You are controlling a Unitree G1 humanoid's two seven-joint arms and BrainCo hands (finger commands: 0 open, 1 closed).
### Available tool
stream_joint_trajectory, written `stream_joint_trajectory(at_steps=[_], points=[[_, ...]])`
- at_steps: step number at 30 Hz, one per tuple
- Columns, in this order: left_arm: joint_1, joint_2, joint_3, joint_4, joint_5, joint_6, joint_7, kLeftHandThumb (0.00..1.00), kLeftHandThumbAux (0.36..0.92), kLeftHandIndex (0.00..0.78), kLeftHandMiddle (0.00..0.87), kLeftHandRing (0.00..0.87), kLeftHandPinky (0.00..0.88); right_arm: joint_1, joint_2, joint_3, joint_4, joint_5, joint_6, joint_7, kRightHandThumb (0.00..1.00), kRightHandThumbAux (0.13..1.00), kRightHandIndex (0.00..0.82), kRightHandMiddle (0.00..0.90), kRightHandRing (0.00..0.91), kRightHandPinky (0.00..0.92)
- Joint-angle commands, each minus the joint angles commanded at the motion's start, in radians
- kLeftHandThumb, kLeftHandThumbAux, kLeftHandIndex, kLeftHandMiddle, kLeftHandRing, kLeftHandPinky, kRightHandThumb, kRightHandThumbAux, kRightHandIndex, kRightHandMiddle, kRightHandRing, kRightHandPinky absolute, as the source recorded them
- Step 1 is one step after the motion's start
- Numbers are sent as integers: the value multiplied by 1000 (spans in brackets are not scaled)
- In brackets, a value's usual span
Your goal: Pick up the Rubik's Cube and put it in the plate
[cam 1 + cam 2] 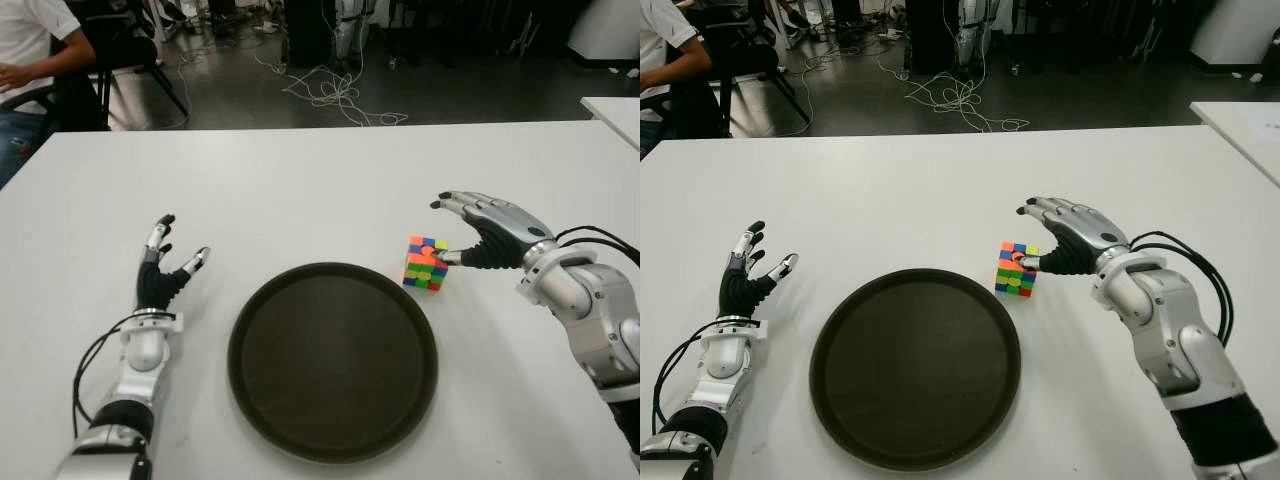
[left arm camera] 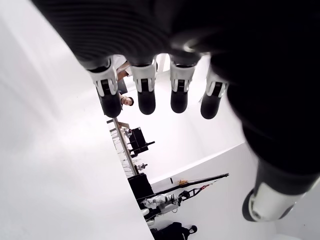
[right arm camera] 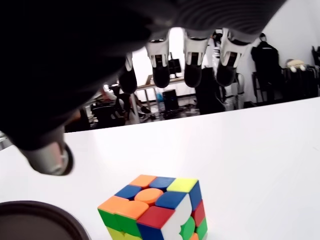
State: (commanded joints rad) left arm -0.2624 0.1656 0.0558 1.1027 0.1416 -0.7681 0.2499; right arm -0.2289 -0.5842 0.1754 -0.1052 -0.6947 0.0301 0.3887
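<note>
The Rubik's Cube sat on the white tabletop just beside the dark plate; the right hand hovered open (thumb contact unclear), left hand open beside the plate

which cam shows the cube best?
Right wrist view: the cube is close, stickers clear, under the open right hand. Both eye views show it small on the table, beside the plate, thumb at its side. Left wrist view misses it.
</note>
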Motion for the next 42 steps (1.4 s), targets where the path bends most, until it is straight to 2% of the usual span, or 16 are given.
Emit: stream_joint_trajectory(at_steps=[9,18,24,32,36,42], points=[[1,-3,1,-1,-5,-5,-7,321,659,27,55,26,5,-16,-7,11,22,7,-13,16,360,515,0,0,0,12],[0,-1,0,0,-2,1,-3,310,658,29,53,23,0,-26,-7,37,54,-8,-24,11,363,522,0,0,0,10],[0,-1,0,0,-2,-2,-1,312,656,34,64,40,22,-36,-14,49,68,-14,-37,13,353,515,0,0,0,9],[-1,-1,0,3,-1,-2,0,306,658,35,65,36,9,-41,-9,70,80,-33,-22,5,350,500,0,0,0,2],[0,-1,2,4,-3,-5,0,323,664,37,67,38,13,-36,-1,80,91,-43,-22,-10,332,478,0,0,0,0],[1,-3,4,2,-9,-7,-8,336,664,27,56,25,1,-36,3,91,93,-45,-10,-4,151,503,0,0,0,0]])
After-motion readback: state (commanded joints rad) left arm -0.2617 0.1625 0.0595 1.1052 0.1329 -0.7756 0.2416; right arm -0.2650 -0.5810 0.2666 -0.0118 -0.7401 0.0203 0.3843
